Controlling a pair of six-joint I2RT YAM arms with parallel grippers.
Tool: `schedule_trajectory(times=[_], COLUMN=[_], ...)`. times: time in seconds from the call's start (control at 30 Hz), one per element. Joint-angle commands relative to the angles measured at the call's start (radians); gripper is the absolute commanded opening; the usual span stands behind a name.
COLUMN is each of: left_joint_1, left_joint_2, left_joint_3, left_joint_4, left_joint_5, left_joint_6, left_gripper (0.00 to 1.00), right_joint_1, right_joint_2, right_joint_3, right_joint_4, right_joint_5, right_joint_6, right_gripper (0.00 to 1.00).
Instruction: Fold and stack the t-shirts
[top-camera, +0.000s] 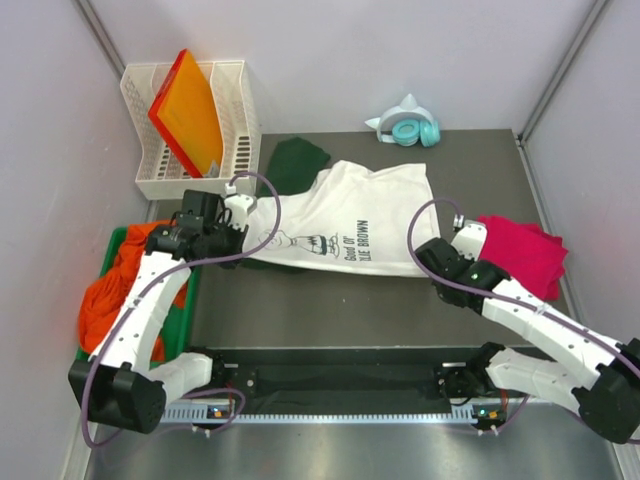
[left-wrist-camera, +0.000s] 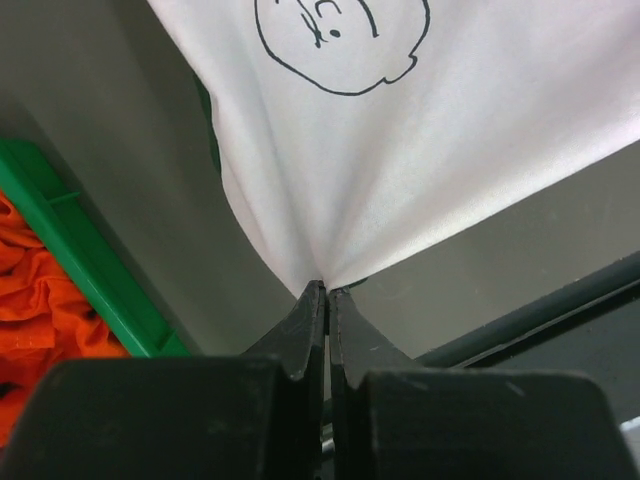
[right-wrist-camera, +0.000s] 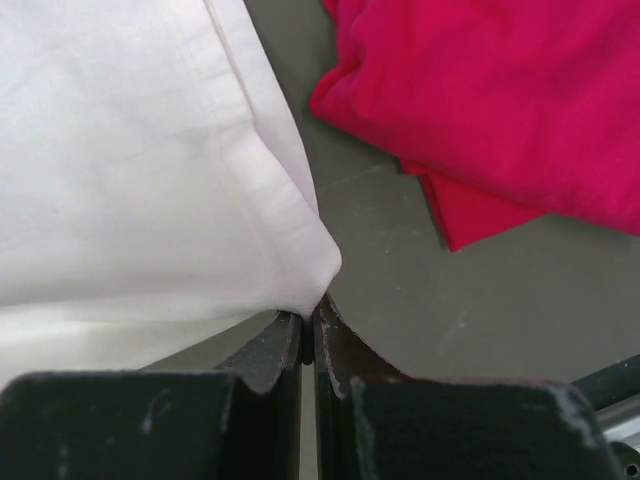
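Note:
A white t-shirt (top-camera: 345, 220) with a black print lies spread across the middle of the dark table, partly over a dark green shirt (top-camera: 296, 163). My left gripper (top-camera: 243, 232) is shut on the white shirt's left corner; its jaws pinch the gathered white cloth (left-wrist-camera: 330, 180), gripper tip (left-wrist-camera: 327, 290). My right gripper (top-camera: 437, 258) is shut on the shirt's right hem corner (right-wrist-camera: 300, 250), gripper tip (right-wrist-camera: 308, 318). A folded pink shirt (top-camera: 524, 252) lies right of it, seen also in the right wrist view as pink cloth (right-wrist-camera: 500, 100). Orange shirts (top-camera: 110, 285) fill a green bin (top-camera: 187, 300) at the left.
A white rack (top-camera: 240, 110) holding an orange board (top-camera: 188, 112) stands at the back left. Teal headphones (top-camera: 408, 129) lie at the back centre. A black rail (top-camera: 340, 375) runs along the near edge. Grey walls close in both sides.

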Motion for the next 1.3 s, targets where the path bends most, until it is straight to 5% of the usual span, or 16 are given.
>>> schedule_trajectory(times=[0.0,0.27,0.6,1.2,1.27], left_joint_1=[0.006,0.006,0.008,0.008,0.008], left_joint_2=[-0.037,0.027,0.348,0.730,0.740], left_joint_3=[0.057,0.000,0.055,0.255,0.270], left_joint_4=[-0.089,0.121,0.408,0.537,0.547], left_joint_5=[0.025,-0.050,-0.175,-0.271,-0.279], left_joint_6=[0.033,0.021,-0.007,-0.062,-0.068], left_gripper=[0.00,0.00,0.00,0.00,0.11], right_joint_1=[0.022,-0.026,-0.236,-0.400,-0.401], right_joint_2=[-0.055,0.066,0.311,0.695,0.700], right_joint_3=[0.047,0.106,0.198,0.437,0.463], right_joint_4=[-0.056,0.091,0.344,0.486,0.492], right_joint_5=[0.034,0.085,0.003,-0.093,-0.093], right_joint_6=[0.036,-0.100,-0.327,-0.464,-0.470], right_gripper=[0.00,0.00,0.00,0.00,0.10])
